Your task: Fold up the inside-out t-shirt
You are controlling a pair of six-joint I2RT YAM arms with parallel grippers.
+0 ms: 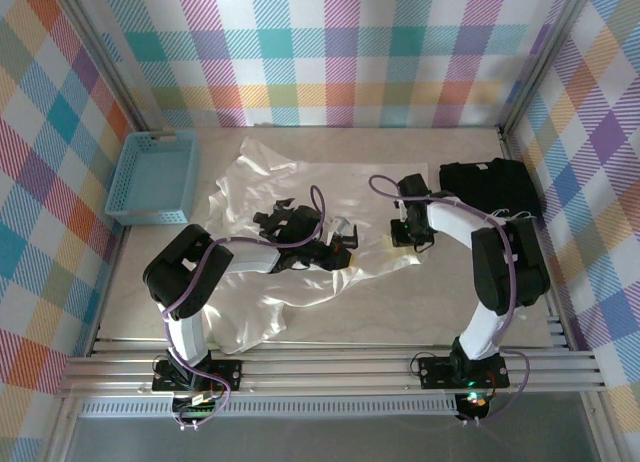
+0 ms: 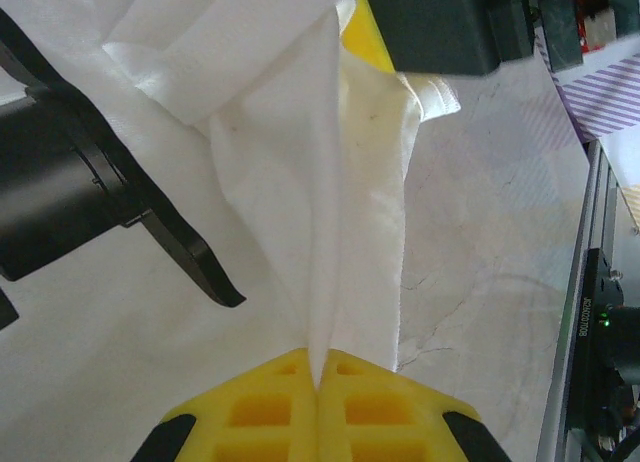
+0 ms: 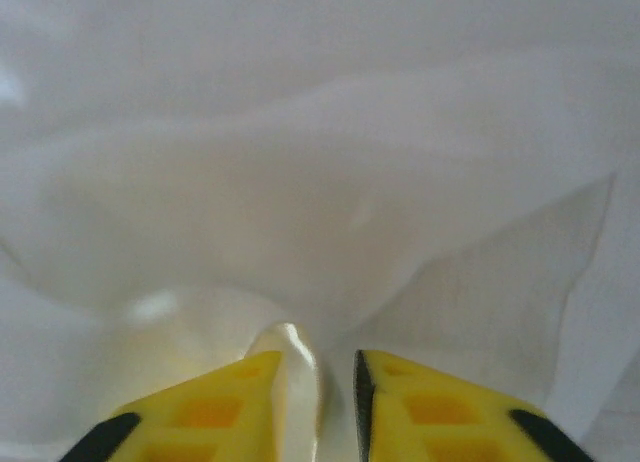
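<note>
Lower centre, left wrist view: my left pincer clamps a ridge of the t-shirt. Right wrist view: my right pincer, narrowly open, straddles a fold.

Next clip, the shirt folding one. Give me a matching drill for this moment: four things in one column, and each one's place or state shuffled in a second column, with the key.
Things
1. blue basket
2. black folded garment
3. left gripper
4. right gripper

Place or state
A. jaws slightly apart, a fold of cloth between them
B. at the left edge of the table
C. shut on a ridge of the white t-shirt
D. at the table's right edge, on the far side

Pairs: 1-B, 2-D, 3-C, 4-A
</note>
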